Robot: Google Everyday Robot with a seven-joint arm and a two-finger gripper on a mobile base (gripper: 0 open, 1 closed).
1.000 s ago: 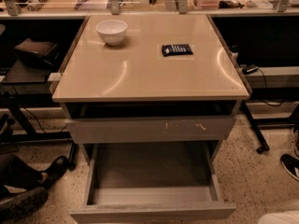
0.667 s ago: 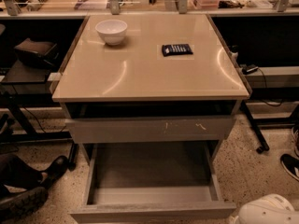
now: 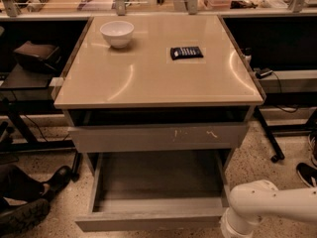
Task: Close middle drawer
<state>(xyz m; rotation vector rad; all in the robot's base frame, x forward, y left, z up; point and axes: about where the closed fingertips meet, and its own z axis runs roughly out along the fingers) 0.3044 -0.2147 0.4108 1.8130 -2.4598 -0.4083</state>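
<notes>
Middle drawer (image 3: pixel 153 180): pulled far out from under the cabinet, toward the camera. It is wide, shallow and grey. The floor and side walls are bare, and nothing lies inside.

Handling, my judgement: rigid box, and light because it is empty. It should roll or slide in under a modest, steady push. The front panel is flat with no handle, so there is nothing to grasp and no need to. Best contact is a flat press on the outer face of the front, near its middle. An off-centre push could skew the drawer in its runners and jam it. The surface looks smooth, so the push should go square to the face to avoid sliding off.

Just above it is the scratched drawer front (image 3: pixel 158 138), sitting slightly proud of the cabinet. I leave it alone.

Above that is the beige tabletop (image 3: pixel 158 83). It carries a white bowl (image 3: pixel 117 32) at the back left and a small black object (image 3: pixel 186 52) further right. Both are well apart from the work.

My arm (image 3: pixel 270 202) comes in at the lower right, just beside the drawer's front right corner. My gripper is not in frame, so I cannot tell its state. Its place is somewhere past the bottom edge, I judge.

A dark shoe (image 3: pixel 29 207) rests on the floor to the left.
</notes>
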